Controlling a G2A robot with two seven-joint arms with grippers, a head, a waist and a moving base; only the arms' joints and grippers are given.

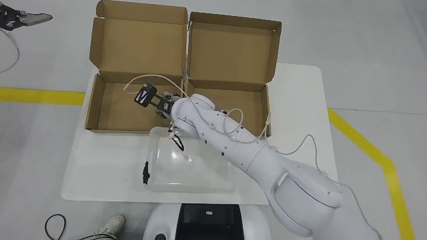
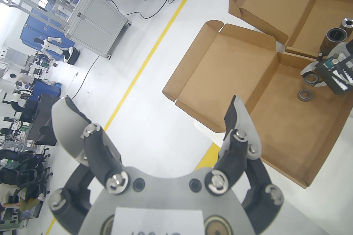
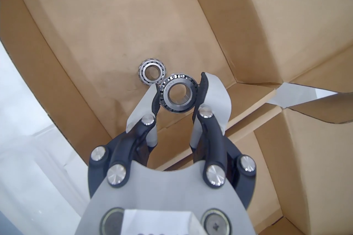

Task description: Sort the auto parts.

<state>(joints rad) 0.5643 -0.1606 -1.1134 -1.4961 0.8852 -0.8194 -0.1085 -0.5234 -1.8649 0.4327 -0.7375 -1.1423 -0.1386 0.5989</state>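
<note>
Right tool [image 3: 179,81] opening above a bearing [image 3: 178,108], left tool [image 2: 150,101] spread

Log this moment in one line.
right end effector: opening above bearing, over box | in box: two bearings | left end effector: open

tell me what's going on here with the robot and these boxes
The right gripper is opening above a metal bearing that lies inside an open cardboard box. A second bearing lies on that box's floor, close beside the first one. The left gripper is open and empty, off to the side of the table. The sorting looks partway done.
</note>
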